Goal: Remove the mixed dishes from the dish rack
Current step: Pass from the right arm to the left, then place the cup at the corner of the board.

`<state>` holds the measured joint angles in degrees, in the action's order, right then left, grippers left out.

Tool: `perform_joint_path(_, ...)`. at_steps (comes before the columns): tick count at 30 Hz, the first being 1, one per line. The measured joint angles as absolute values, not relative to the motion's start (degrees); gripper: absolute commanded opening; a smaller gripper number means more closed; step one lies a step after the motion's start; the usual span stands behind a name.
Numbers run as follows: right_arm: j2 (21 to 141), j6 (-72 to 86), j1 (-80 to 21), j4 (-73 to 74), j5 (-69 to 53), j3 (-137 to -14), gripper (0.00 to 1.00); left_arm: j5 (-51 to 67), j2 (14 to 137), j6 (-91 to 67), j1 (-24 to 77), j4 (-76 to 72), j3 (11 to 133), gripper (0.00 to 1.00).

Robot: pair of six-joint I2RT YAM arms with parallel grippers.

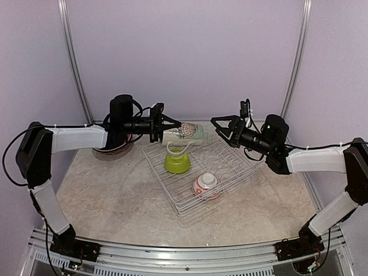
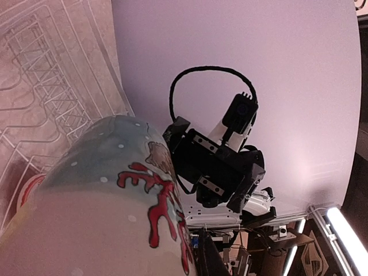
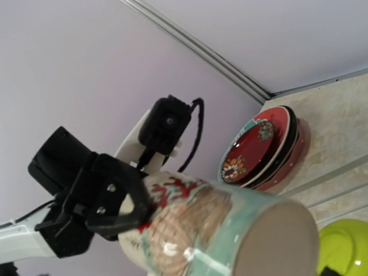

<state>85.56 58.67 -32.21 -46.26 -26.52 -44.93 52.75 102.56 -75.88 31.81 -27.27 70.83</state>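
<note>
The cream patterned mug hangs on its side above the far left corner of the white wire dish rack. My left gripper is shut on its rim end. In the right wrist view the mug fills the lower middle, with the left gripper clamped on its far end. My right gripper stands open just right of the mug, apart from it. A lime-green bowl and a white-and-red small bowl sit in the rack. The left wrist view shows the mug close up and the right gripper beyond.
A stack of plates, red dotted one on top, leans on the table left of the rack, under the left arm. The lilac back wall and two metal posts close in the far side.
</note>
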Motion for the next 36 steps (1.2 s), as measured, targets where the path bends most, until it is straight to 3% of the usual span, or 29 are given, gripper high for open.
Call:
perform_joint_path(10,85.38,56.18,-32.01,-41.15,-26.65,-45.04,1.00,38.37,90.30,-57.23,29.41,3.95,71.68,0.00)
perform_joint_path(16,85.52,55.94,-32.01,-40.07,-27.18,-45.39,1.00,18.65,82.56,-48.18,29.61,23.31,77.52,0.00)
perform_joint_path(24,86.19,55.96,-32.01,-39.77,-27.46,-45.47,1.00,-10.15,79.99,-49.60,28.16,43.68,78.59,0.00)
perform_joint_path(36,86.63,55.07,-32.01,-37.19,-28.32,-47.03,1.00,-16.53,79.99,-58.50,12.47,55.72,71.66,0.00)
